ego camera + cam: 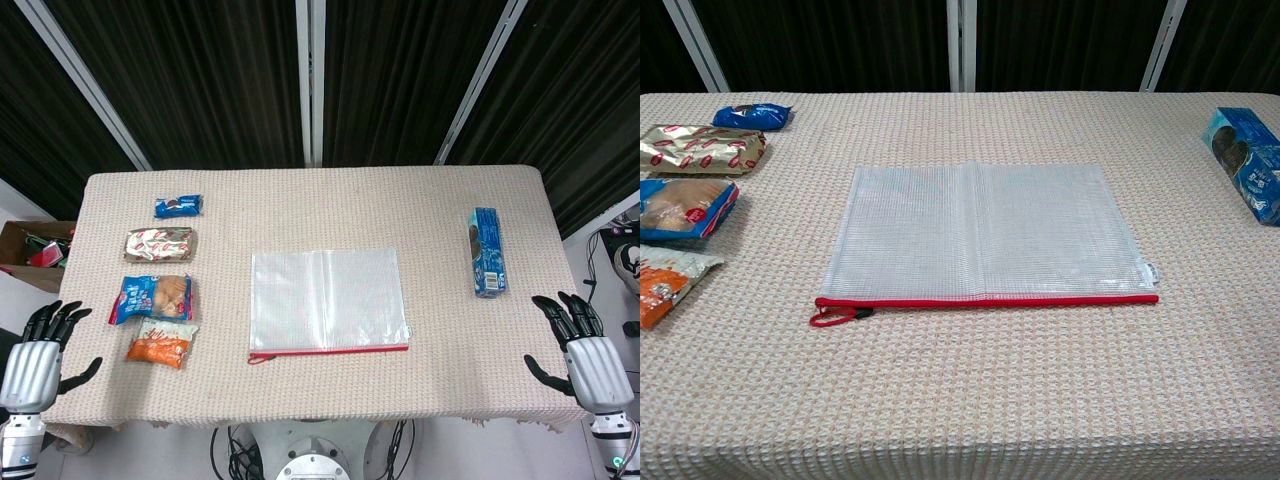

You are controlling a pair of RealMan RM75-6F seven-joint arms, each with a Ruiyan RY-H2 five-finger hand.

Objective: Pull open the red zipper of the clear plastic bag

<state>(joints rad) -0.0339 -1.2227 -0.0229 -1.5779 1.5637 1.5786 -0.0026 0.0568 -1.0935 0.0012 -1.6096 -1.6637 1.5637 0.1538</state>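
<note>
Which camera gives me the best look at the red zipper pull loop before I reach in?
Chest view: the pull loop shows large at the zipper's left end, lying flat on the cloth. Head view shows it only as a small red curl at the clear bag's corner.

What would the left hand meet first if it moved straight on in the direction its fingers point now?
The left hand points up and slightly inward along the table's left edge. The way looks free; it probably passes left of the snack packets, though depth is unclear.

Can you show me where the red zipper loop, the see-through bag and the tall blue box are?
red zipper loop [830, 318], chest view, on the loop's cord.
see-through bag [980, 230], chest view, middle of its flat face.
tall blue box [487, 252], head view, middle of its top face.
</note>
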